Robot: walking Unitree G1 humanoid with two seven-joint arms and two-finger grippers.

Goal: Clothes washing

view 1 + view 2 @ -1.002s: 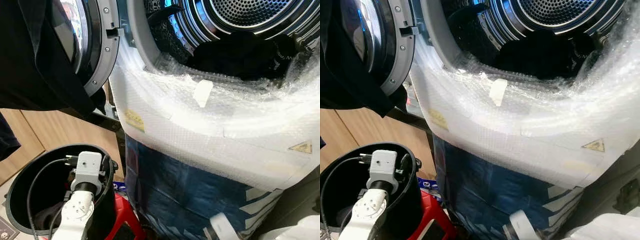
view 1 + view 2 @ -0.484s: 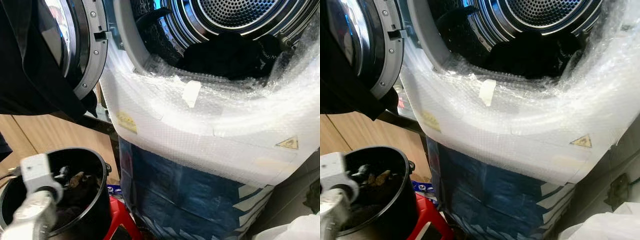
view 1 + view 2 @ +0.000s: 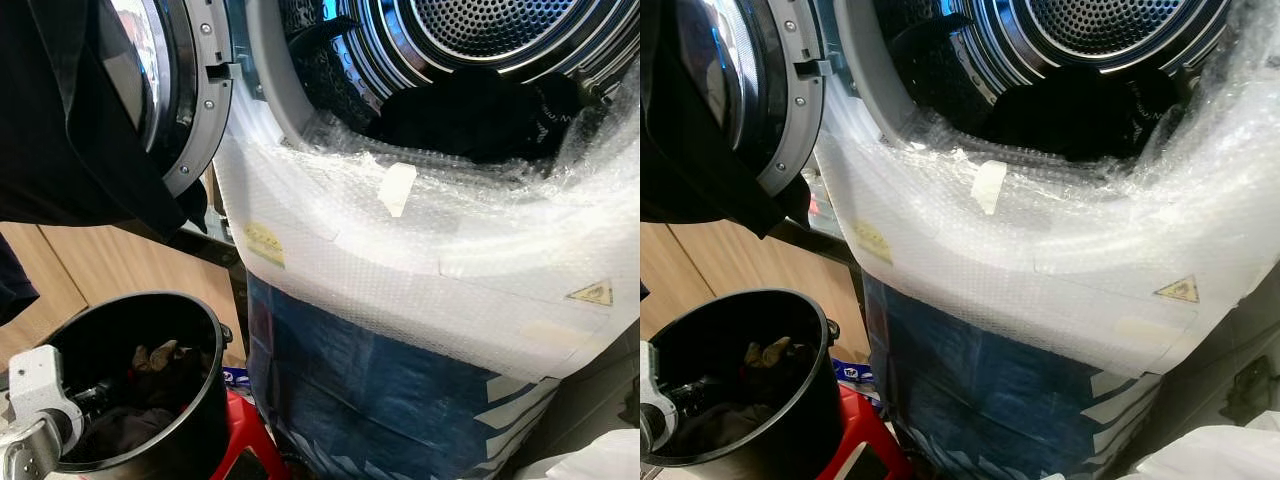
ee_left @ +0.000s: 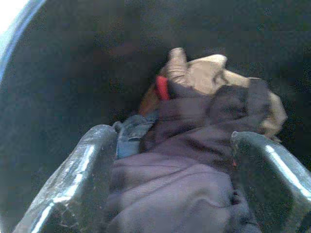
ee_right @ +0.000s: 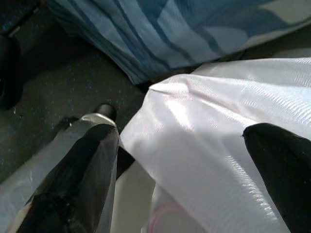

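Note:
The washing machine's drum stands open with dark clothes lying inside. A black bucket sits on the floor at the lower left and holds a heap of clothes. My left arm's wrist is at the bucket's near rim, with the gripper reaching inside. In the left wrist view my left gripper is open, its fingers on either side of a dark purple garment; a tan garment lies behind it. My right gripper hangs open over a white plastic bag.
The round door is swung open to the left, with a black garment draped over it. Bubble wrap and blue striped sheeting cover the machine's front. A red stool stands beside the bucket. The white bag lies at the lower right.
My left wrist has gone from above the bucket's middle down to its near left rim, putting the gripper in among the clothes. The camera has swayed a little.

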